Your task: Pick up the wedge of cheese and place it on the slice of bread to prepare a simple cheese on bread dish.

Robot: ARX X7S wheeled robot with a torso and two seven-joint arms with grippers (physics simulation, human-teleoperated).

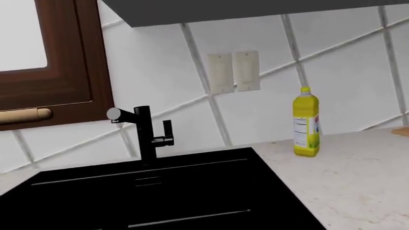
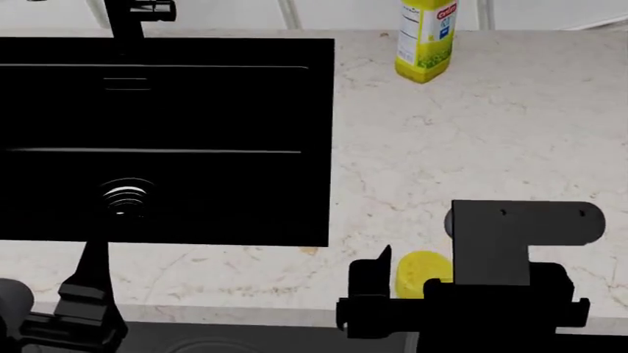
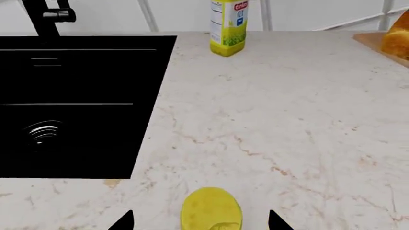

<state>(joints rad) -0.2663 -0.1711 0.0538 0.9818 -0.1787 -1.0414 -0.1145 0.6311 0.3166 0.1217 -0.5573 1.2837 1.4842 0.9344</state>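
Small matte yellow rounded wedge of cheese [image 3: 211, 207] near the front edge of the marbled cream table [image 3: 288, 120], between the spread dark tips of the right gripper [image 3: 201, 221], apart from both; left gripper unreadable.

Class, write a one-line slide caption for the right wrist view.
Open right gripper straddles the wedge of cheese near the counter's front edge, sink alongside, yellow bottle at the back.

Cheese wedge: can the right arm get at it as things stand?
Probably yes. The wedge of cheese lies bare on the counter between the right pincer fingertips, jaws spread on either side; nothing blocks it.
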